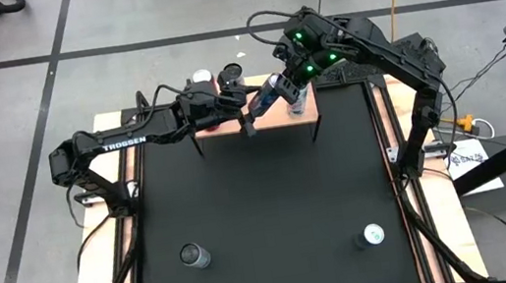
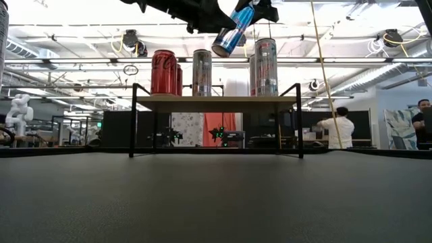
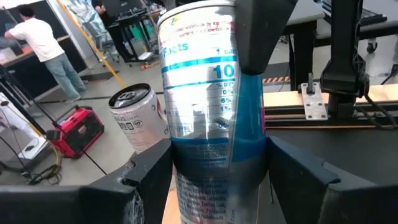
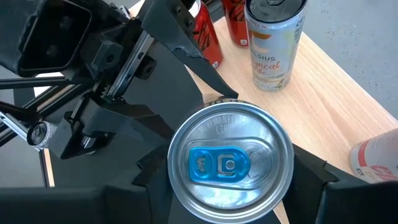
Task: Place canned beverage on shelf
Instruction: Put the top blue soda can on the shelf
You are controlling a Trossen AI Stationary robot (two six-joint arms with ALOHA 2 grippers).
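Observation:
A slim silver-and-blue can (image 2: 233,30) hangs tilted above the shelf (image 1: 265,123), a light wood top on thin black legs at the mat's far edge. Both grippers are shut on it. My left gripper (image 3: 217,180) reaches in from the table's left, and my right gripper (image 4: 230,183) comes from the far right, above the can's top (image 4: 230,163). A red can (image 2: 163,71), a silver can (image 2: 202,71) and a pale can (image 2: 264,66) stand upright on the shelf. My left gripper pinches the lower part of the can's body (image 3: 186,165) between its two fingers, one on each side. The fingers come nearly level from the table's left. The can is lifted clear of the shelf, its top leaning toward the table's right. My right gripper pinches the can's upper end, just below the top rim (image 4: 283,180), with a finger (image 3: 255,37) on either side. It comes slanting down from the far right, along the can. The can hangs tilted below it, clear of the shelf.
Two more cans stand on the black mat near its front edge, one at the left (image 1: 195,257) and one at the right (image 1: 372,236). The pale can (image 1: 296,106) stands just below my right gripper. People stand in the room behind the table.

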